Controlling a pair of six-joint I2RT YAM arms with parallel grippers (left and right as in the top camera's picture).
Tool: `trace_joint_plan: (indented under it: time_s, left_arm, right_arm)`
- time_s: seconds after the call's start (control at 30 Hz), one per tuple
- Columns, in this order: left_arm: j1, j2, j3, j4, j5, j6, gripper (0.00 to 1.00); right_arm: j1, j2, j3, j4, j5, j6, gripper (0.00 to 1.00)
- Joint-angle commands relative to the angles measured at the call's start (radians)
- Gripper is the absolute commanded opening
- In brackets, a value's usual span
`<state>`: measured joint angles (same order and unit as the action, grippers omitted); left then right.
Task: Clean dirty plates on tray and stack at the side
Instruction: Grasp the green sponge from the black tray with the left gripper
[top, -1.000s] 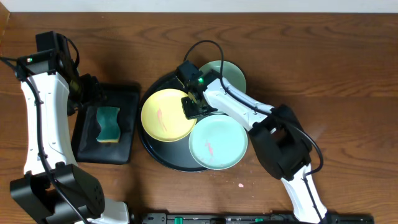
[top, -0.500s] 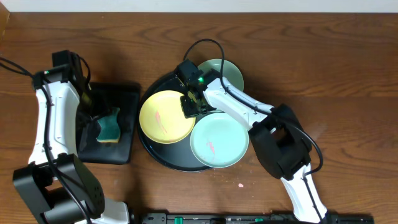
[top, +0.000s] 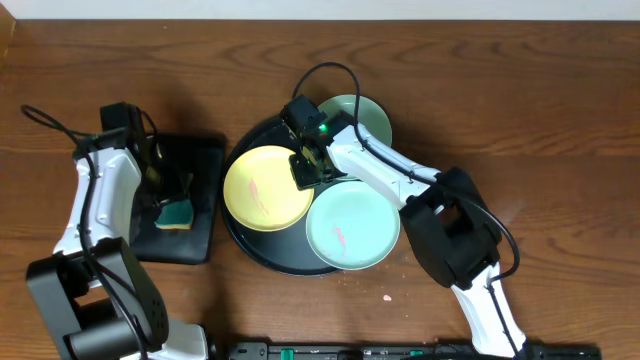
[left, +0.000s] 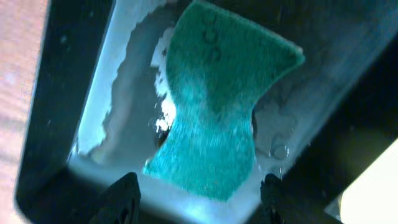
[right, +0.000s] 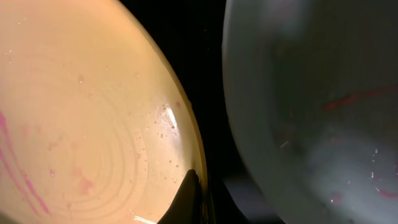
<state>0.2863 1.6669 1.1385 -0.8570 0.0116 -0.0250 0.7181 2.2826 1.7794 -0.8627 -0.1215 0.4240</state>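
Left tool (left: 198, 196) lowered over sponge (left: 214, 106) (basin rim (left: 74, 81) near)

Close over the tray: a pale yellow round plastic plate (right: 81, 112) fills the left half of the frame. Its surface shows faint concentric rings, scattered dark specks and pink smears (right: 25, 180) near its lower left. A bright glint sits just inside its right rim. Beside it, across a narrow curved strip of the black tray (right: 205, 74), a light turquoise round plastic plate (right: 311, 124) lies in shadow, marked by a thin reddish streak (right: 348, 99) toward the upper right. At the bottom edge the right gripper (right: 189, 199), fingers together as one dark point, sits at the yellow plate's rim; whether it pinches that rim is unclear.
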Motion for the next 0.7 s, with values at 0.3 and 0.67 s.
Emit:
trace_joint_plan:
  time_s: [0.3,0.67]
  left_arm:
    - [0.004,0.066,-0.168,0.241,0.004,0.059,0.47]
    - [0.004,0.081,-0.161,0.278,0.006,0.059,0.08]
  right_arm:
    - [0.005,0.030,0.005,-0.003,-0.003,-0.040,0.01]
    - [0.005,0.030,0.006,0.000,-0.003,-0.040,0.01]
